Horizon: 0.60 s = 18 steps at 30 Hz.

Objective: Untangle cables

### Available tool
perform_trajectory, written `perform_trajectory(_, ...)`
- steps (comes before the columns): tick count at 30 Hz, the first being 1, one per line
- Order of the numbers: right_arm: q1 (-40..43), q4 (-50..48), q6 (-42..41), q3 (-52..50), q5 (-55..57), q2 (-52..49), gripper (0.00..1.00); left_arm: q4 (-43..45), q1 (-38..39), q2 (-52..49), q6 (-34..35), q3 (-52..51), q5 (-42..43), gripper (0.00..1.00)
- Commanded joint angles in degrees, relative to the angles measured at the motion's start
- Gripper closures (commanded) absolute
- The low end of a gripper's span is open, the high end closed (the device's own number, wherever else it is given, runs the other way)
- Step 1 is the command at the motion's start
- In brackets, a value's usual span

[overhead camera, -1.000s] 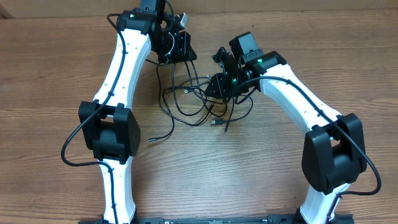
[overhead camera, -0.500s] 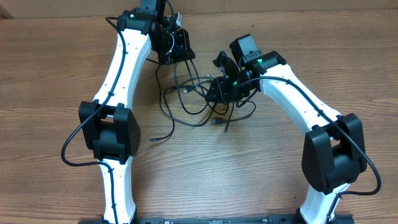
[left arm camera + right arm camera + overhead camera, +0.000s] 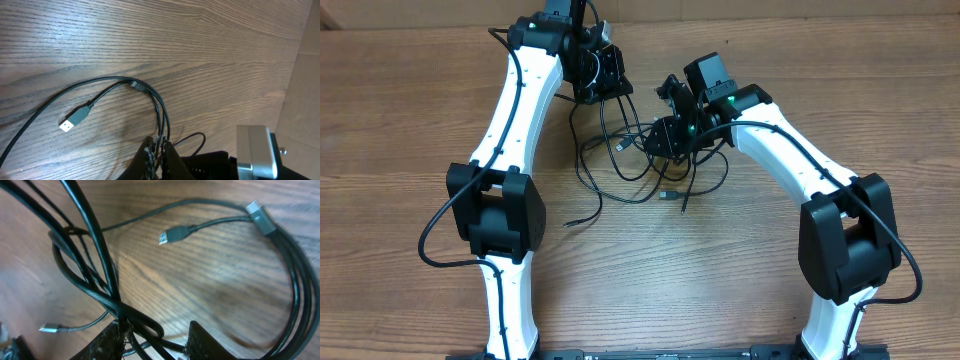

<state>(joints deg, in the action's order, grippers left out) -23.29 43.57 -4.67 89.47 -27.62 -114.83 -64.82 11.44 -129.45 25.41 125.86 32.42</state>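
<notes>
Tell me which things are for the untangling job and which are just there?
For the job:
- the cables
- the left tool, pinching some of them
- the right tool, down among them

Just there:
- the wooden table
- the thick arm wires

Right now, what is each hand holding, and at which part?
The left hand pinches strands of the thin black cables mid-length, not at an end. The right hand has strands between its fingers; it is part open and does not grip them yet.
</notes>
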Motion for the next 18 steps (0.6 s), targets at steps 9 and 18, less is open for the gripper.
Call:
perform_trajectory(9, -0.2, -9.2, 0.0, 0.6, 2.7, -0.5, 0.6, 0.1, 0.3, 0.3, 1.0, -0.1, 0.2, 0.95)
perform_trajectory(18, -0.2, -14.7, 0.0, 0.6, 5.4, -0.8, 0.59, 0.0, 0.3, 0.3, 1.0, -0.1, 0.5, 0.96)
